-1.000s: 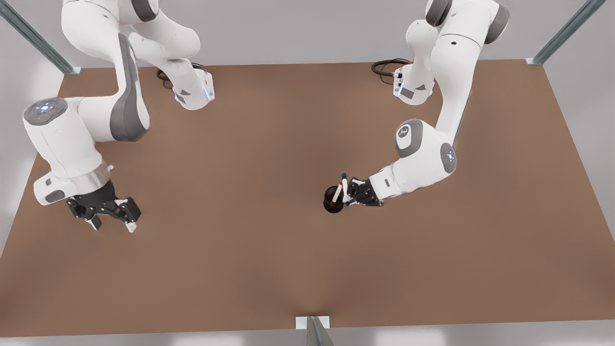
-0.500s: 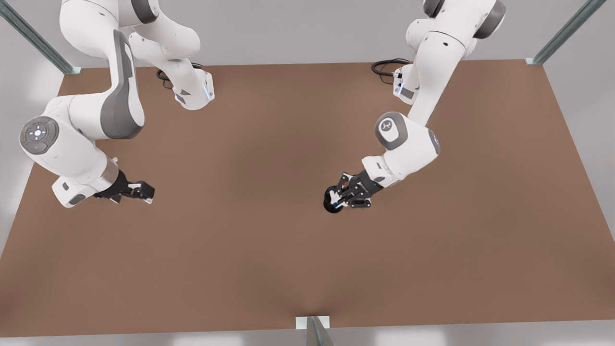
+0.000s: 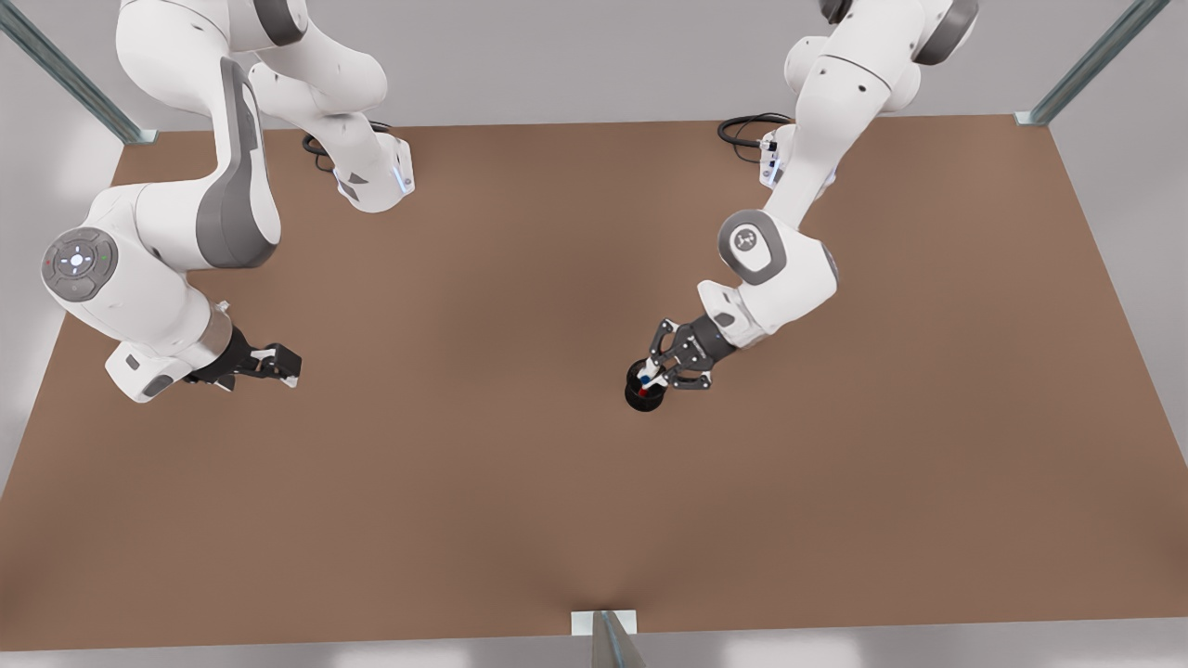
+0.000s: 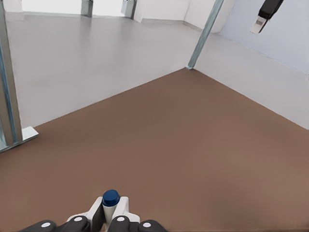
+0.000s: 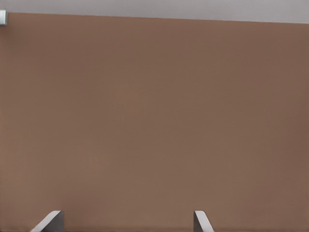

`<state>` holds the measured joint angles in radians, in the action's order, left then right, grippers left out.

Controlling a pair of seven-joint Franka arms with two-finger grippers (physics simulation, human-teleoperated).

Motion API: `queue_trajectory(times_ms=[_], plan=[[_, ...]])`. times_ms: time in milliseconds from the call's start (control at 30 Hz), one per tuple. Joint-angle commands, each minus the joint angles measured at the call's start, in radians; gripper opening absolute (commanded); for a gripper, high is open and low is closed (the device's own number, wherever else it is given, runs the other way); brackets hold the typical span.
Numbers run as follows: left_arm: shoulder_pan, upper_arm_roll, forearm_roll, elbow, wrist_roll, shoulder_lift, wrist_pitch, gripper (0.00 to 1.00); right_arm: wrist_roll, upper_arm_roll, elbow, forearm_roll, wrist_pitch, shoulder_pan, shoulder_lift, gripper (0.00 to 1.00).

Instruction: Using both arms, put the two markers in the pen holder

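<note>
The blue marker (image 4: 110, 197), tilted beside the pen holder (image 3: 643, 397) a second ago, now stands upright in its mouth next to the red marker (image 3: 639, 381). My left pincer (image 3: 661, 371) clamps it, so only the release remains. My right pincer (image 3: 278, 366) waits, fingers apart, above the tabletop (image 3: 464, 482).

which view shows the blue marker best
Left wrist view: the blue marker sits close up at the left hand. Front view gives a blue speck at the pen holder; right wrist view faces table.
</note>
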<state>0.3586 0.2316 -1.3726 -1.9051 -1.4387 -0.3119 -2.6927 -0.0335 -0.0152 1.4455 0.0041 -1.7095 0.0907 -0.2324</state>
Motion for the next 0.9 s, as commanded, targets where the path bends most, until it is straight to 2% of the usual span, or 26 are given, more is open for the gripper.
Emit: queue_trajectory(times_ms=[0,267,367,867], plan=[[0.005,0.0,-0.036,0.0,-0.54,-0.009,0.001,0.21,0.06,0.0,-0.001,0.0,0.002,-0.003,0.001,1.0],[0.005,0.0,-0.051,-0.002,-0.626,-0.024,-0.006,0.22,0.067,-0.003,-0.001,0.0,0.002,-0.012,-0.002,1.0],[0.017,-0.002,-0.144,-0.02,-0.717,-0.039,-0.006,0.22,0.063,-0.002,-0.007,0.0,0.002,0.0,-0.002,1.0],[0.019,-0.002,-0.18,-0.034,-0.81,-0.082,-0.013,0.24,0.073,0.0,-0.008,-0.001,0.002,-0.002,-0.002,1.0]])
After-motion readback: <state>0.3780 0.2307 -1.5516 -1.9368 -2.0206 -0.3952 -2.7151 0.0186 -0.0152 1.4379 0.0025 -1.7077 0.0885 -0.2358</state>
